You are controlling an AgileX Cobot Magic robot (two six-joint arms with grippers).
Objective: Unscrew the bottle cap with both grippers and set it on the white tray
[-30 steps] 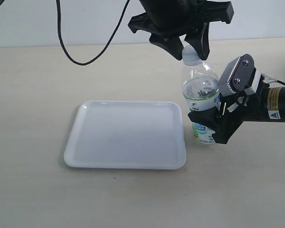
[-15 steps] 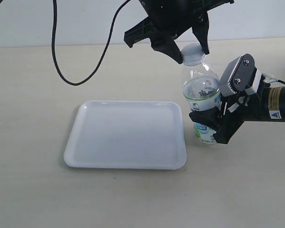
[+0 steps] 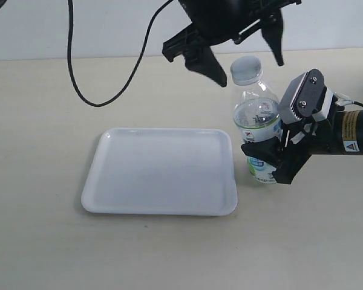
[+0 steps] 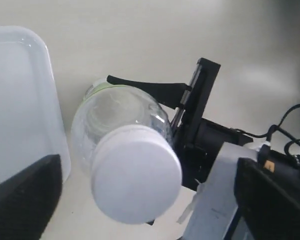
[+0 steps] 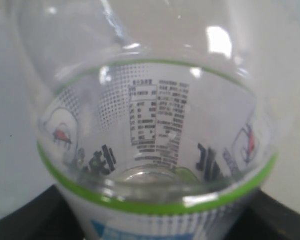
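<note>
The bottle (image 3: 257, 130) stands upright on the table (image 3: 42, 241), just beside the white tray's (image 3: 109, 202) right edge; the bottle cap (image 4: 136, 172) sits on its neck. The right gripper (image 3: 267, 158) clamps the labelled lower body. The left gripper (image 3: 250, 70) hangs over the cap with jaws spread wide, either side of it and touching nothing. The cap looks light, stiff and ribbed, so a grip square across its side should hold; the thin clear bottle will likely dent and slip if squeezed hard. There is open room above and left of the neck; the tray lies bare and near, its low rim easy to clear; only the dangling cable (image 3: 72, 72) hangs over the far table.
</note>
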